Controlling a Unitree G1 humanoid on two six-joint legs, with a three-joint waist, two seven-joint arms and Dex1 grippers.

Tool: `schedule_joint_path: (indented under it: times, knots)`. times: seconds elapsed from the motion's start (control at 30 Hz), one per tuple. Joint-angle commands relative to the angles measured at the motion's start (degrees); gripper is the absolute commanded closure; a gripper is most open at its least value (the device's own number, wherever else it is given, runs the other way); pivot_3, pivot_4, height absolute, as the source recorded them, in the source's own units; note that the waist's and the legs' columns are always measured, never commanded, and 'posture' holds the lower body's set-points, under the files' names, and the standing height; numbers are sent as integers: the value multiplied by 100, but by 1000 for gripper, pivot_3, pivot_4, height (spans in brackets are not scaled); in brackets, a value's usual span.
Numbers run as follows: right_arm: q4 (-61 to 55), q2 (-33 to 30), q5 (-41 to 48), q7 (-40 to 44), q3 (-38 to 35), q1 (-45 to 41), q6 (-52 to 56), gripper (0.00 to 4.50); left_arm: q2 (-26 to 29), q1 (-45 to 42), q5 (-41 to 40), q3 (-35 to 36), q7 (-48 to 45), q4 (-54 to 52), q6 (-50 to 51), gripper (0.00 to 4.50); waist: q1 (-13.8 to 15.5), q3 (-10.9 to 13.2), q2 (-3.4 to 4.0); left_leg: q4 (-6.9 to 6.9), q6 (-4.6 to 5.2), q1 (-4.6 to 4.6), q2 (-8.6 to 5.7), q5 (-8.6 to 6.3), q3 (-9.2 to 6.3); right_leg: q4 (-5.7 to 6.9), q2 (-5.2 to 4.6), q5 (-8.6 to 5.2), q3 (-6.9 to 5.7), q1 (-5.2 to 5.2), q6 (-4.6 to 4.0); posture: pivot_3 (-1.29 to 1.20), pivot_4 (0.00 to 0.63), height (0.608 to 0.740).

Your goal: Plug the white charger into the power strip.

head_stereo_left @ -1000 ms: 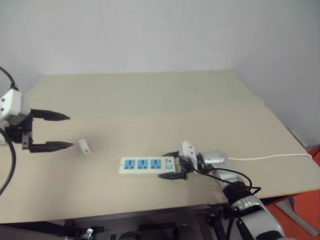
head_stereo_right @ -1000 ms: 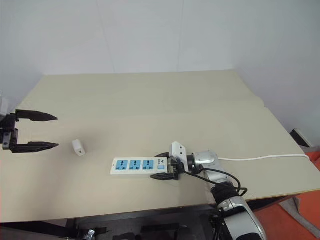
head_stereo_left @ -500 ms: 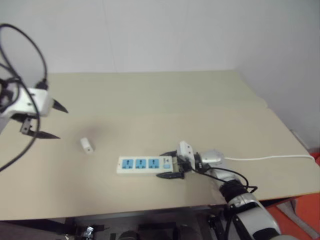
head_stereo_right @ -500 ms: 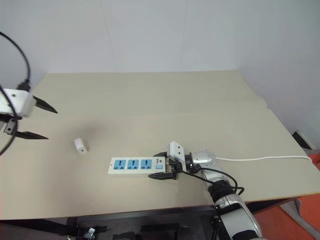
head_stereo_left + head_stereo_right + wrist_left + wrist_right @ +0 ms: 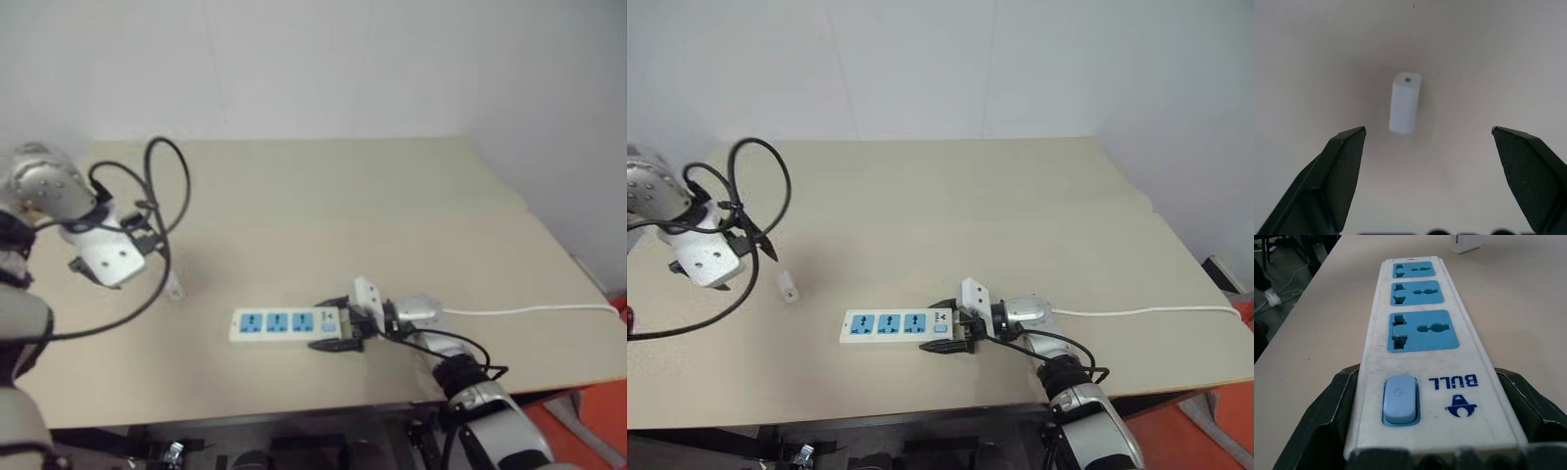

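The left gripper [image 5: 1427, 142] hangs spread wide above the one white charger [image 5: 1404, 103], which lies free on the table [image 5: 921, 186]; the right gripper [image 5: 1435, 450] clamps the switch end of the one power strip [image 5: 896, 325], three blue sockets bare.

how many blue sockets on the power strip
3, in a row along the power strip: one next to the blue switch, one in the middle, one at the far end toward the white charger.

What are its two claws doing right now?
Left gripper: open, empty, above the white charger.
Right gripper: shut on the power strip.
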Motion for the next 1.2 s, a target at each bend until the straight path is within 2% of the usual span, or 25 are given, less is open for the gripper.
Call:
schedule_joint_path:
  times: [0.03, 0.23, 0.47, 0.63, 0.83, 1.03, 1.2]
  knots:
    - [-242, -25, 32, 54, 26, -30, 102, 1067, -71, -217, 498, 205, 261, 189, -673, 0, -2, 0, 0, 0, 0, 0, 0, 0, 0, 0, 0, 0, 0, 0, 0, 0, 150, 740]
    - [-373, -35, 48, 2, 11, 20, 207, 1067, -205, -325, 1843, 223, 1323, 245, -1103, 0, -3, 0, 0, 1, 0, -1, 0, 0, -1, 1, -1, 1, -1, -1, 1, 0, 150, 740]
    - [-563, -61, 62, -81, -7, 131, 331, 1067, -251, -308, 3542, 77, 3104, 152, -984, 0, 5, 0, 0, 1, 1, -4, -1, 0, -3, 0, -2, 1, -6, -1, 3, 0, 150, 740]
    - [-712, -80, 78, -145, -12, 214, 430, 1067, -354, -402, 4843, -273, 4683, 60, -698, 0, 11, 0, -1, 1, 0, -4, -2, 0, -4, 2, -5, 2, -9, 0, 3, 0, 150, 740]
    - [-904, -105, 108, -249, -24, 347, 550, 1067, -497, -567, 6006, -841, 6332, 121, -450, 0, 18, 0, -1, 0, 0, -5, -5, 0, -5, 2, -9, 2, -14, -1, 5, 0, 150, 740]
    - [-1059, -151, 129, -320, -28, 439, 643, 1067, -683, -637, 6706, -1319, 7531, 231, -390, 0, 53, 0, -1, 1, 0, -5, -10, 0, -5, 3, -15, 3, -17, 0, 5, 0, 150, 740]
    - [-1148, -201, 145, -352, -36, 485, 713, 1067, -813, -707, 6726, -1402, 7695, 509, -501, 0, 88, 0, -2, 0, 0, -5, -12, 0, -5, 2, -17, 3, -18, 0, 6, 0, 150, 740]
